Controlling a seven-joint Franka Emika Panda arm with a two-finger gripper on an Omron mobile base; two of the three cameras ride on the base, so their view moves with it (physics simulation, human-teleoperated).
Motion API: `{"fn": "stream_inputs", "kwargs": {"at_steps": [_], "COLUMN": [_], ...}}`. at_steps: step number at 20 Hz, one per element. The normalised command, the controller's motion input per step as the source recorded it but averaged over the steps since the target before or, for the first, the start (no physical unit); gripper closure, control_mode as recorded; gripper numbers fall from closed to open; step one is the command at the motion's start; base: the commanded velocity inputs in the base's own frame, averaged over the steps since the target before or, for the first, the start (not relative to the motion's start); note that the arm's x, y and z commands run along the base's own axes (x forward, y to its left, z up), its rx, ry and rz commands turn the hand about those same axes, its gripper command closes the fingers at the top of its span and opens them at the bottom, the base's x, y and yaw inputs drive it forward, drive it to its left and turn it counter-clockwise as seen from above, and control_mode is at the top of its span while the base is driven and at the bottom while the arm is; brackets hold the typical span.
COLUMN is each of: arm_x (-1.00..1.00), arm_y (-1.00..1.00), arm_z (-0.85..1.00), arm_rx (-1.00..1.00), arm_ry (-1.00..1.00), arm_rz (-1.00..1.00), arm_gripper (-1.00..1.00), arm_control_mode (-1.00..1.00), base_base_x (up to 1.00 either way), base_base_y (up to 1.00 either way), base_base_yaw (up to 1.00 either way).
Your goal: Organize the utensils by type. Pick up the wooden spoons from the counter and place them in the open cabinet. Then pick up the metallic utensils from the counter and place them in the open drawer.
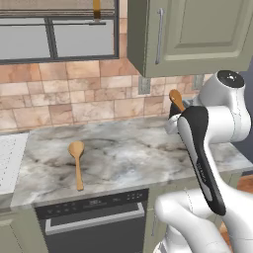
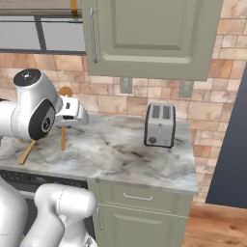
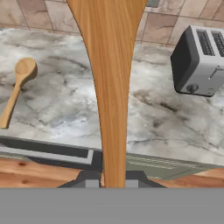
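My gripper [image 3: 113, 178] is shut on the handle of an orange-tan wooden spoon [image 3: 111, 83], holding it above the marbled counter [image 3: 65, 105]. The same spoon's head [image 1: 175, 98] pokes up behind my arm. In the right base view the held spoon's handle end hangs below the gripper [image 2: 72, 115]. The other wooden spoon [image 1: 77, 160] lies flat on the counter [image 1: 128, 153], left of the gripper, and is also seen as wooden spoon [image 3: 16, 91]. The sage-green cabinet [image 1: 197, 34] hangs above with its door front facing me. The metallic utensil and the open drawer are out of view.
A silver toaster [image 2: 160, 124] stands on the counter to the right, against the tiled wall. A dark dishwasher [image 1: 94, 217] sits under the counter's front edge. A window [image 1: 54, 34] is at the upper left. A white ribbed surface [image 1: 10, 158] borders the counter's left end.
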Motion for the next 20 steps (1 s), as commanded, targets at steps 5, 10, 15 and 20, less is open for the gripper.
{"fn": "stream_inputs", "kwargs": {"at_steps": [5,10,15,20], "arm_x": [0.0,0.0,0.0,0.0], "arm_y": [0.0,0.0,0.0,0.0], "arm_z": [0.0,0.0,0.0,0.0], "arm_rx": [0.0,0.0,0.0,0.0], "arm_ry": [0.0,0.0,0.0,0.0], "arm_rz": [0.0,0.0,0.0,0.0], "arm_gripper": [1.0,1.0,1.0,1.0], "arm_control_mode": [1.0,1.0,1.0,1.0], "base_base_x": [-0.68,-0.39,-0.19,-0.16], "base_base_y": [0.0,0.04,0.26,0.32], "base_base_yaw": [-0.3,-0.48,-0.57,-0.66]}}
